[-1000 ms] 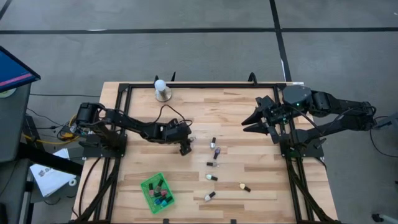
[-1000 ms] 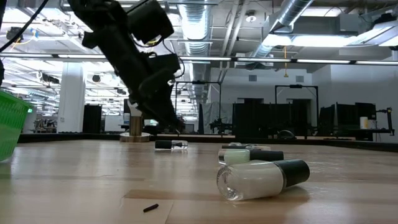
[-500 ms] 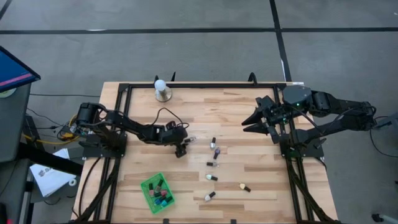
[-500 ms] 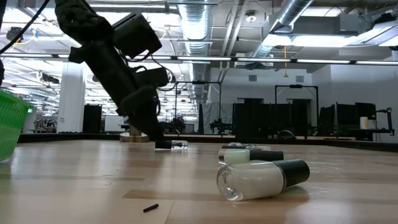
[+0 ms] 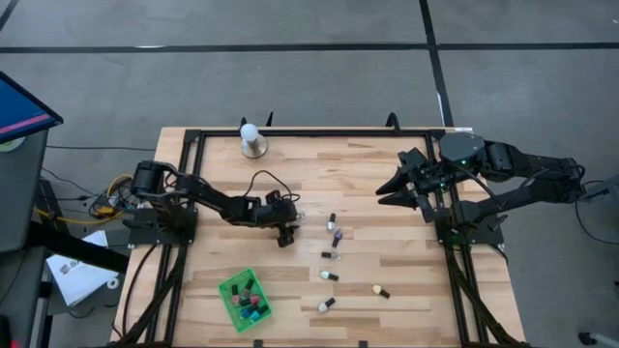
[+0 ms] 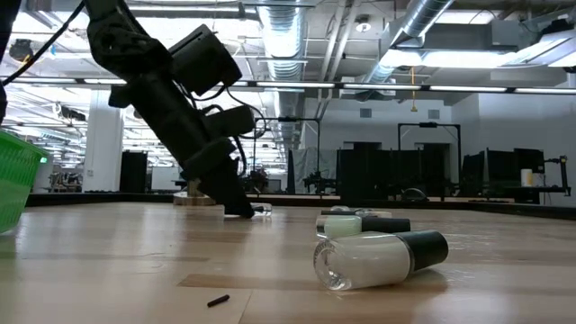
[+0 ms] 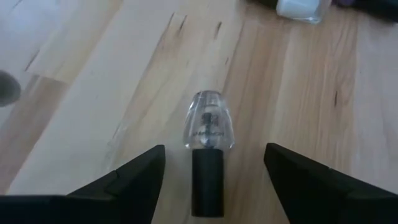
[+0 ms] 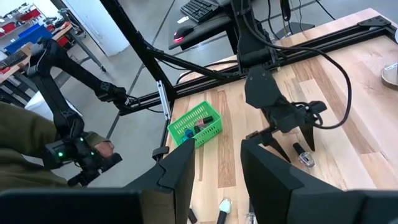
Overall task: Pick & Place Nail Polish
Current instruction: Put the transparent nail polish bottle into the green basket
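A clear nail polish bottle [image 7: 208, 123] with a dark cap [image 7: 207, 182] lies on its side on the wooden table. My left gripper [image 7: 214, 149] is open, low over the table, with one finger on each side of the bottle's cap end and touching neither side. It also shows in the high view [image 5: 285, 235] and the low view [image 6: 241, 209], with the bottle [image 6: 258, 210] just past it. Several more bottles lie loose, among them one [image 5: 332, 221] and another [image 5: 330, 275]. My right gripper [image 5: 387, 190] is open and empty at the right.
A green basket [image 5: 244, 298] holding several bottles stands near the table's front left. A white ball-topped stand [image 5: 252, 140] sits at the far edge. Two bottles [image 6: 378, 256] [image 6: 360, 223] lie close to the low camera. A person [image 8: 37, 162] stands in front of the table.
My left gripper has come down from a little above the table to the table top, and now stands with its fingers around the clear bottle's cap end. The bottle has not moved.
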Robot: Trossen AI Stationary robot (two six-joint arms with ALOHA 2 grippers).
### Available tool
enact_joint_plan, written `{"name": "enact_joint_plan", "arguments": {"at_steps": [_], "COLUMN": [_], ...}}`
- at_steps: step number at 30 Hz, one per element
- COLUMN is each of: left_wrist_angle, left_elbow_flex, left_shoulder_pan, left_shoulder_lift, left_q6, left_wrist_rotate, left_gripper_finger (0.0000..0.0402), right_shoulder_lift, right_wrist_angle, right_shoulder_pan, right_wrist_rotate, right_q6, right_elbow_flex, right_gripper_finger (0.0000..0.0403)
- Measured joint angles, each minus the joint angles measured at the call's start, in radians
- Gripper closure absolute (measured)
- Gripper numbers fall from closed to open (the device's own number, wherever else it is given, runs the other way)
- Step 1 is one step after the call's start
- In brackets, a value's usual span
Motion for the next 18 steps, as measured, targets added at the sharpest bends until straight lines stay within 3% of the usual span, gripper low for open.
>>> {"name": "enact_joint_plan", "arguments": {"at_steps": [4,14,18], "left_wrist_angle": [-0.006,-0.015,-0.017], "left_elbow_flex": [0.000,-0.001,-0.001], "left_shoulder_pan": [0.001,-0.001,-0.001], "left_shoulder_lift": [0.015,0.017,0.017], "left_q6": [-0.002,0.002,-0.006], "left_wrist_rotate": [0.029,0.050,0.050], "left_gripper_finger": [0.0159,0.0327,0.0349], "right_shoulder_lift": [0.000,0.000,0.000], "right_wrist_angle": [0.001,0.001,0.001], "right_shoulder_pan": [0.000,0.000,0.000], "right_wrist_rotate": [0.000,0.000,0.000], "right_q6": [0.001,0.001,0.001], "right_elbow_flex": [0.000,0.000,0.000], "right_gripper_finger": [0.0281,0.0281,0.0281]}}
